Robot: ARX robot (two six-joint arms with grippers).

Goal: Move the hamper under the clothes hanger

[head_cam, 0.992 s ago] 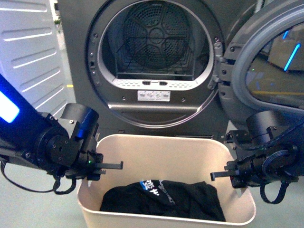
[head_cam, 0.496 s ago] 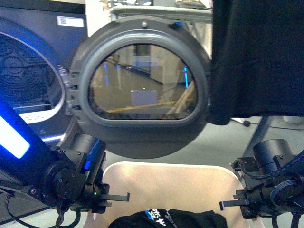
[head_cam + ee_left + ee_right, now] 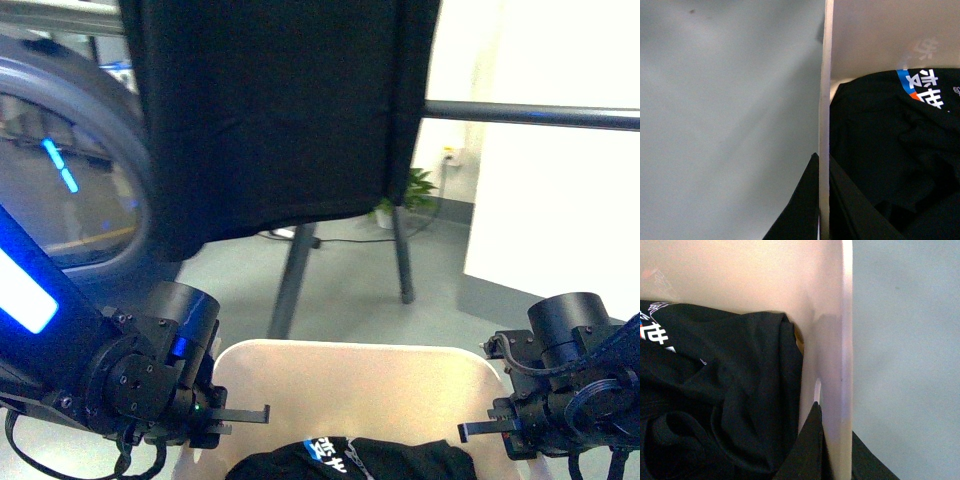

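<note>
both claws are clamping the thin rim of the beige smooth plastic hamper (image 3: 352,349), left gripper (image 3: 823,200) and right gripper (image 3: 832,440). it's hanging low, just short of the dark grey metal clothes hanger (image 3: 530,113). i'm guessing a slipping pinch is tilting it into a rack leg (image 3: 293,280). since half a second ago the round dryer door (image 3: 70,170) is sliding off left.

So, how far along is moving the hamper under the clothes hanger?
Done: the left gripper and right gripper each clamp a side wall of the beige plastic hamper, facing the dark grey metal rack bar. In hand: the approach to it. Remaining: the rack legs seem beyond its far rim, so set it under the bar and release.
</note>
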